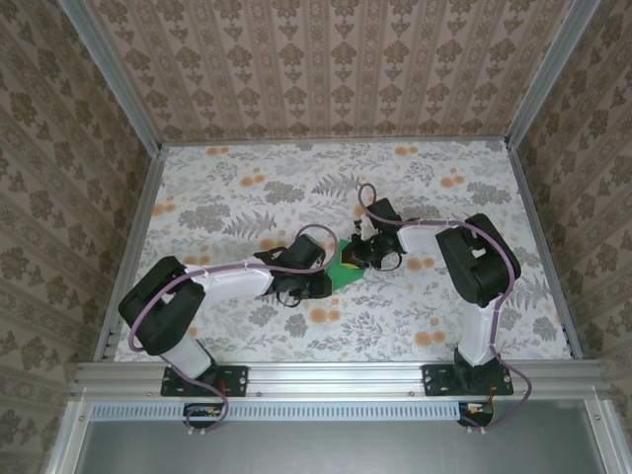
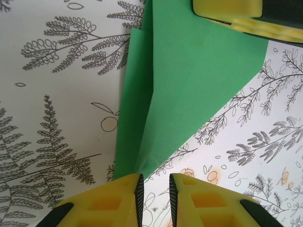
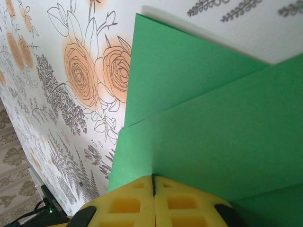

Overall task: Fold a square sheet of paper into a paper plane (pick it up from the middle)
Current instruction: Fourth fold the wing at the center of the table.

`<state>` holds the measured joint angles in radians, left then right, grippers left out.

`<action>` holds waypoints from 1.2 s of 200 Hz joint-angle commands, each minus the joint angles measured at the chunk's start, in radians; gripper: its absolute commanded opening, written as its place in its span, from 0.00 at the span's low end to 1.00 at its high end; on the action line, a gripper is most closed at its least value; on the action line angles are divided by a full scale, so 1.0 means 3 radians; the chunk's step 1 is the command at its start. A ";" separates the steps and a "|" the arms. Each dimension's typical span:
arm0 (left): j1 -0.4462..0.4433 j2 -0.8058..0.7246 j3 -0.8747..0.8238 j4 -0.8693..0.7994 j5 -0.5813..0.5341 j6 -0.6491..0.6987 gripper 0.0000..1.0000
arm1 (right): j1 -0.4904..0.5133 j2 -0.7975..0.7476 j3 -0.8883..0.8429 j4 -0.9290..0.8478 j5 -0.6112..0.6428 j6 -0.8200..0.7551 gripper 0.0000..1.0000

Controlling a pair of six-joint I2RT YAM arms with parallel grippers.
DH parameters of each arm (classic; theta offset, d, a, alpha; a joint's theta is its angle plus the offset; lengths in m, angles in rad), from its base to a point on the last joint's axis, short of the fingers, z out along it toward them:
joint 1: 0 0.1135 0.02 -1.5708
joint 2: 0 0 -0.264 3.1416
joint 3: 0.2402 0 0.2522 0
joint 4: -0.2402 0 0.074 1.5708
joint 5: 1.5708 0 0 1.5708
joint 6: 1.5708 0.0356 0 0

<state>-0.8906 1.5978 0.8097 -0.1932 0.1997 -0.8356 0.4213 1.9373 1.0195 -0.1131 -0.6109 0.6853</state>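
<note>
While both arms meet at the square sheet of paper [image 1: 347, 269], you see it partly folded and lying flat on the flowered table [image 1: 227, 197].
At your left gripper [image 2: 156, 195], the yellow fingers [image 2: 116, 201] stand a narrow slit apart, with bare table showing between them. The sheet's tapering folded end lies straight ahead of the tips, its point reaching the left-hand finger, and its far end runs under the other arm's finger. At your right gripper [image 3: 153, 193], the fingers are pressed together with no gap and rest at the edge of a folded layer. Green flaps spread ahead and to the right of these tips. You cannot tell whether any layer is caught in that seam.
</note>
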 commanded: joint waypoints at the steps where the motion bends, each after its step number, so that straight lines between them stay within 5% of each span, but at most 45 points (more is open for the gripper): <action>1: -0.0011 0.0048 0.0078 -0.0126 -0.0117 0.0064 0.25 | -0.0011 0.0337 -0.0142 -0.0441 0.0593 0.0018 0.06; 240: 0.0015 0.0157 0.0060 -0.0022 -0.0062 0.0091 0.19 | -0.0019 0.0397 -0.0125 -0.0485 0.0605 -0.0009 0.06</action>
<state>-0.8982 1.6337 0.8471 -0.1875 0.1944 -0.8070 0.4187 1.9442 1.0271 -0.1242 -0.6224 0.6849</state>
